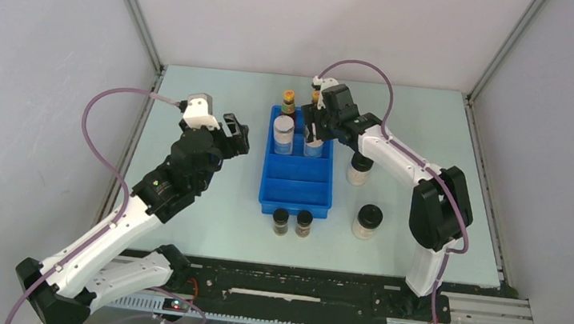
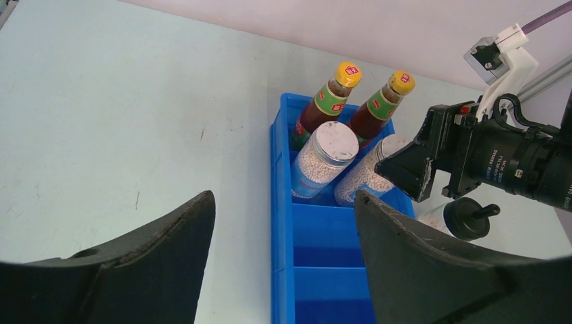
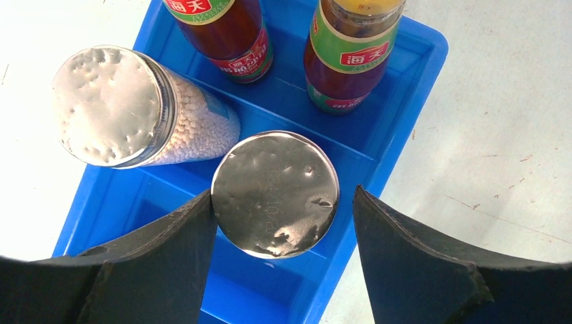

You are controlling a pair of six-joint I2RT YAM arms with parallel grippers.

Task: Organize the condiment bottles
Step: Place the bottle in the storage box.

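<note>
- Upper centre, top view: red sauce bottles point(image 1: 288, 100) and grey-lidded jars point(image 1: 283, 133) stand in blue tray point(image 1: 295, 191).
- Right jaws open, straddling right-hand grey-lidded jar point(image 3: 274, 194).
- Left jaws open, empty, left of tray.

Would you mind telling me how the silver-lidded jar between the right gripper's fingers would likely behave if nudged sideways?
The silver-lidded jar is tall and narrow, so it would probably tip rather than slide, though the blue tray might catch it. Packed with white granules, it likely feels fairly heavy.
</note>
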